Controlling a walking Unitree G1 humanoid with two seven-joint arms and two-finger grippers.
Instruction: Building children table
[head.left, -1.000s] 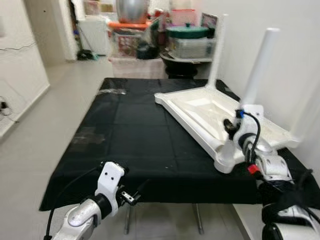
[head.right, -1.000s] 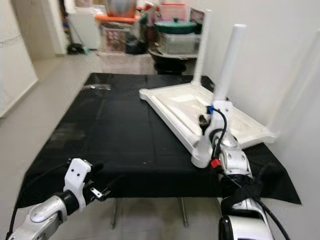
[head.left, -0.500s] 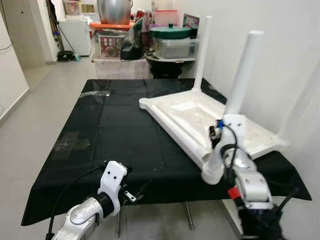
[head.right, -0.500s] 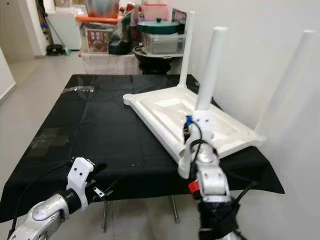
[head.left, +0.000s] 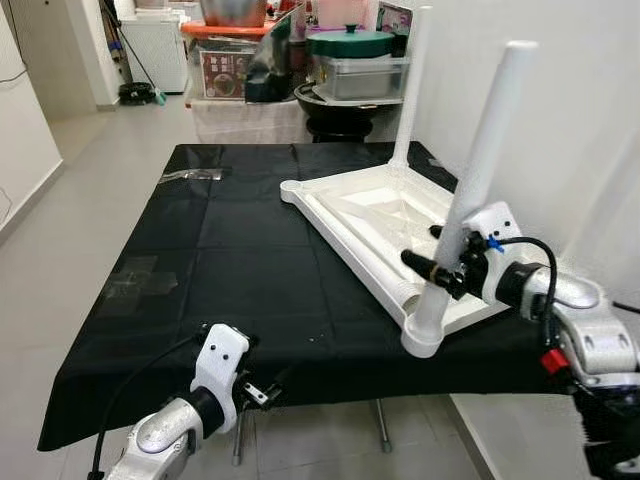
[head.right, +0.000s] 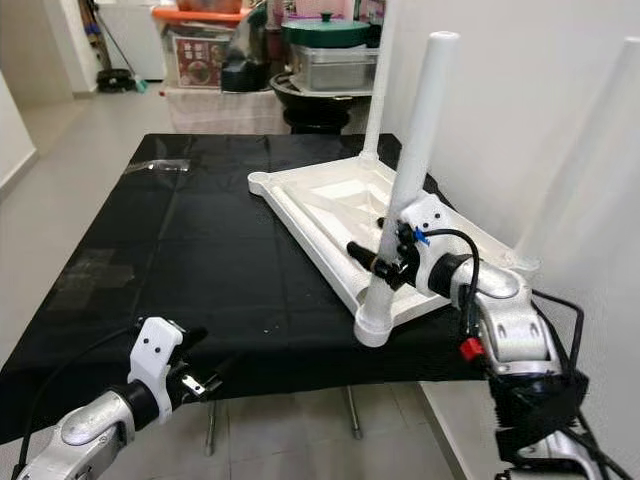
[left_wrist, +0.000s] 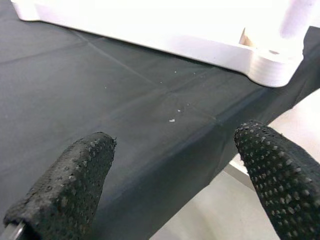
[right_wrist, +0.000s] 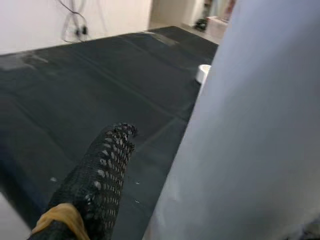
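Note:
A white children's table (head.left: 380, 215) lies upside down on a black cloth (head.left: 230, 260), its legs pointing up. The near leg (head.left: 485, 150) stands at the front corner, and a far leg (head.left: 412, 90) rises at the back. My right gripper (head.left: 425, 248) reaches in from the right and straddles the near leg low down. It is open: in the right wrist view a gap of cloth shows between one finger (right_wrist: 100, 175) and the leg (right_wrist: 250, 125). My left gripper (left_wrist: 175, 190) hangs open above the cloth's front edge with nothing in it.
A white wall (head.left: 580, 100) runs close along the right side. Storage boxes and a green lidded pot (head.left: 350, 42) crowd the back. Tape patches (head.left: 140, 282) mark the cloth. Bare floor (head.left: 60, 220) lies to the left.
The camera has shifted. My right arm has swung round from beside the leg's base and now comes in from the right with its fingers across the near leg. The left arm has barely moved.

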